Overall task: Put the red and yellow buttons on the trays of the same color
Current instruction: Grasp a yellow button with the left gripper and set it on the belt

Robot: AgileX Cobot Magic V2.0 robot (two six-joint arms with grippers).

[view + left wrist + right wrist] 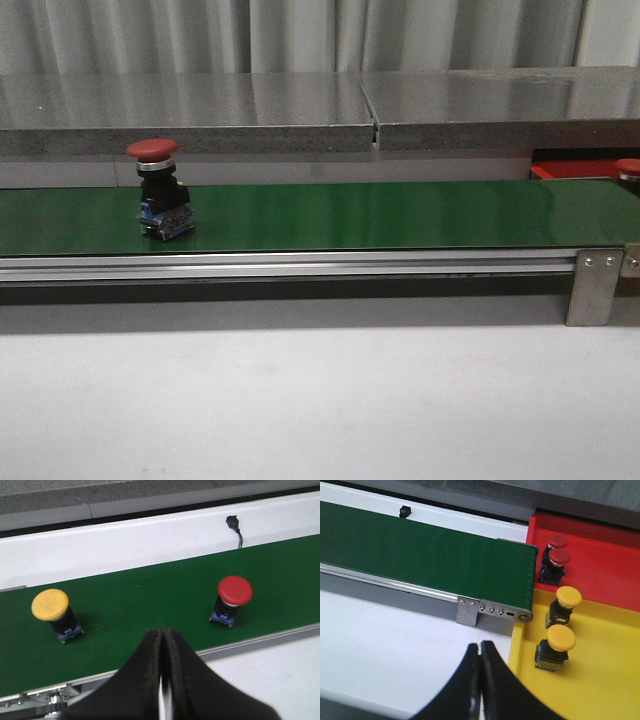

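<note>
A red button [155, 190] stands upright on the green belt [380, 215] at the left of the front view. In the left wrist view the same red button [233, 597] and a yellow button [52, 612] stand apart on the belt, beyond my left gripper [161, 631], which is shut and empty. My right gripper [480, 646] is shut and empty over the white table, beside the yellow tray [615, 680]. That tray holds two yellow buttons [559, 647] [566, 605]. Behind it, the red tray [610, 565] holds two red buttons [555, 557].
The belt's metal end bracket [492, 611] meets the trays at the right end. A grey raised ledge [300, 110] runs behind the belt. A small black sensor [232, 521] sits on the white rail behind the belt.
</note>
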